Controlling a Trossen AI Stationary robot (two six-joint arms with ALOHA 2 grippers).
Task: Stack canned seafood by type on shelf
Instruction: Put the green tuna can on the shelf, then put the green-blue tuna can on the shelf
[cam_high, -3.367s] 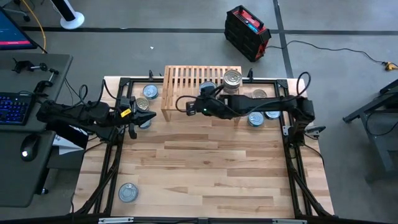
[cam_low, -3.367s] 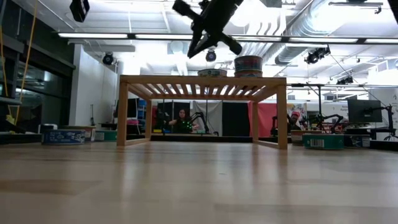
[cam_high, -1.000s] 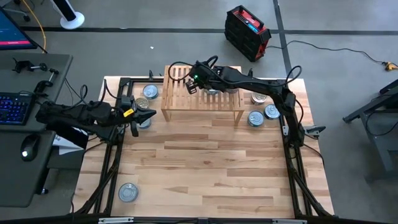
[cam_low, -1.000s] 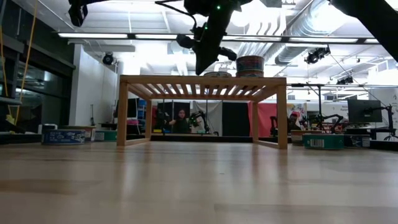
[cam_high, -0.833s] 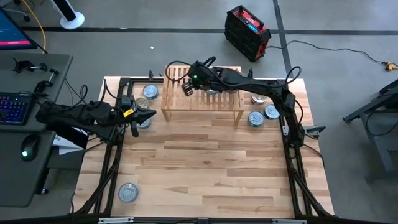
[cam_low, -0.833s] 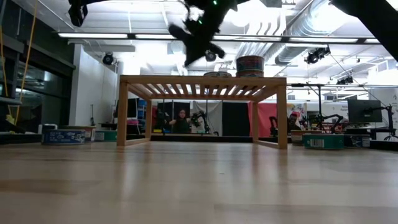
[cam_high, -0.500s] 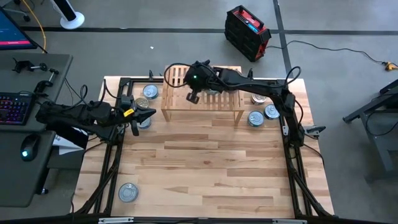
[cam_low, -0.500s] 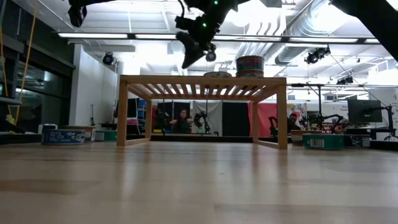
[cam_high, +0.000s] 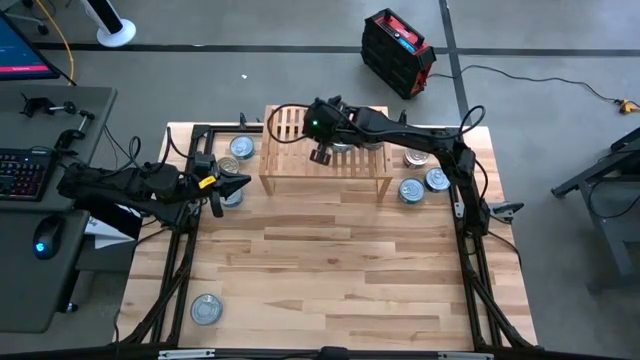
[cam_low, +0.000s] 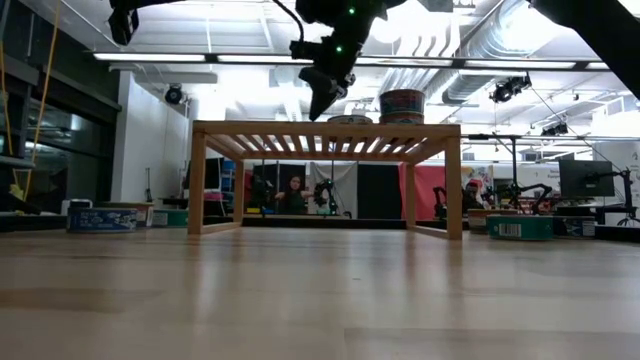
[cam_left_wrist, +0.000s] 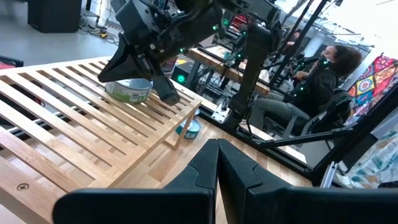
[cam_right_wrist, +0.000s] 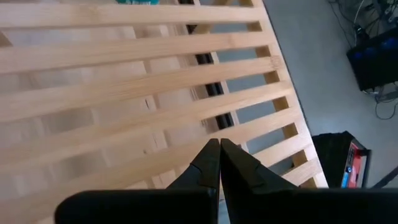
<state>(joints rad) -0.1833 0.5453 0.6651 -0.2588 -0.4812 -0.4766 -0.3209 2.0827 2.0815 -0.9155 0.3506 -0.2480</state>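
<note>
The light-wood shelf stands at the table's far side. On its slatted top the low view shows a stack of tins and a single flat tin. My right gripper hangs shut and holding nothing a little above the shelf's left half, slanting down at the slats. A tin sits on the slats just right of it. My left gripper waits shut at the table's left edge, next to a tin on the table.
Loose tins lie on the table: three left of the shelf, three right of it, one near the near-left corner. A person sits beyond the table. The table's wide middle holds nothing.
My right gripper has rolled about its own axis above the shelf's left half, staying shut, holding nothing and at about the same height. The shelf has not moved, but the single tin on it has shifted slightly right.
</note>
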